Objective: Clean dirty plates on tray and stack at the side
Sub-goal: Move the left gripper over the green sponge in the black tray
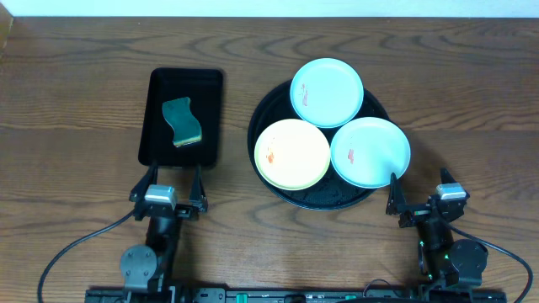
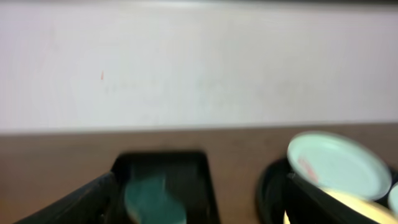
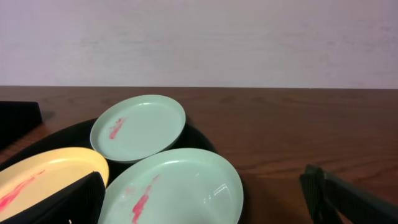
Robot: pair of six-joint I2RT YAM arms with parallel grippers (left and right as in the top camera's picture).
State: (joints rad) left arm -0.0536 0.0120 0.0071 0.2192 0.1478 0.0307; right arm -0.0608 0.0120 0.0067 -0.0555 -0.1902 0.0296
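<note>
**A:** Where do the plates sit, and are both hands free?

**B:** All three plates are on the round tray [image 1: 322,199], crowded edge to edge. The far mint plate [image 1: 327,92] is at the tray's back. The yellow plate [image 1: 291,153] is at its front left and the near mint plate [image 1: 370,151] at its front right. Each one carries an orange-red smear. The left hand [image 1: 174,178] is well to the tray's left and the right hand [image 1: 418,178] is just off its front-right rim. Both are spread open and hold nothing.

**A:** How do you think the plates will handle?

**B:** My guess is that they are light and stiff, probably plastic or melamine. They look smooth and glossy, so I'd expect them to be slippery. They are shallow with a low upturned lip, and a pinch on the flat middle has nothing to bite on.

**A:** So the rim is the place to hold them?

**B:** Yes, with one finger over the lip and one beneath it. The near mint plate looks easiest, since its outer edge seems to ride out over the tray's rim towards the right hand. That should leave room underneath for a finger.

**A:** And for the wiping?

**B:** A sponge [image 1: 183,121] lies in the rectangular tray [image 1: 158,145] to the round tray's left, just ahead of the left hand. It looks soft and will probably squash under a firm squeeze. A light plate may skate while it is scrubbed, so the other hand should steady it. The bare table [image 1: 472,101] to the tray's right has room for a stack.
</note>
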